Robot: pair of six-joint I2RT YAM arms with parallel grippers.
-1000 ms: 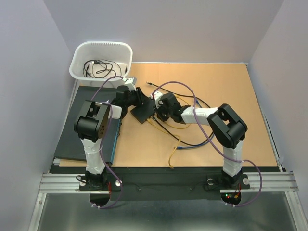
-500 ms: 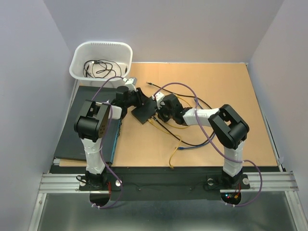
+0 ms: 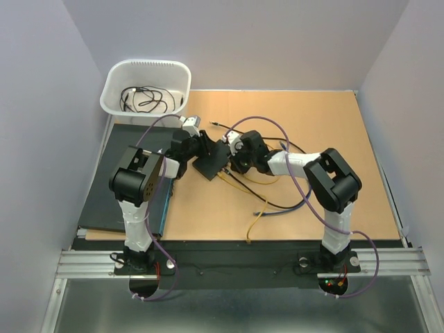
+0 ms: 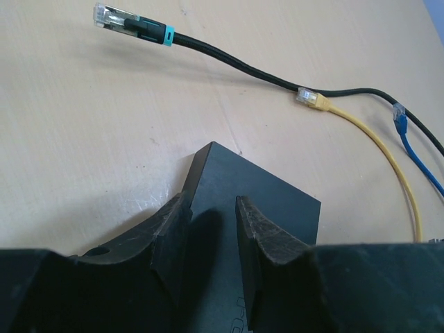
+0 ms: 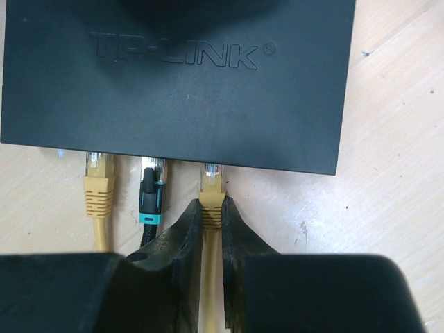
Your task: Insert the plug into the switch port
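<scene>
1. The right gripper (image 5: 211, 209) is clamped on the boot of the yellow plug (image 5: 211, 182). The plug's tip sits at the switch's (image 5: 173, 83) near edge, rightmost of three there. The switch port is hidden under that edge, so full seating cannot be confirmed.
2. The left gripper (image 4: 209, 208) has its fingers part-way apart, set down on the switch's top. It appears to be bracing the switch, not pinching it.
3. Recommended: drive the plug straight along its own axis, square to the switch's edge, with the brace on.
4. Count:
   - One switch.
   - At its near edge, three plugs: the held one, a second yellow plug (image 5: 97, 182) and a black plug (image 5: 151, 191).
   - Beyond the switch's corner, three more: a loose black plug (image 4: 118, 19), a loose yellow plug (image 4: 310, 100) and a loose blue plug (image 4: 400, 115).
</scene>
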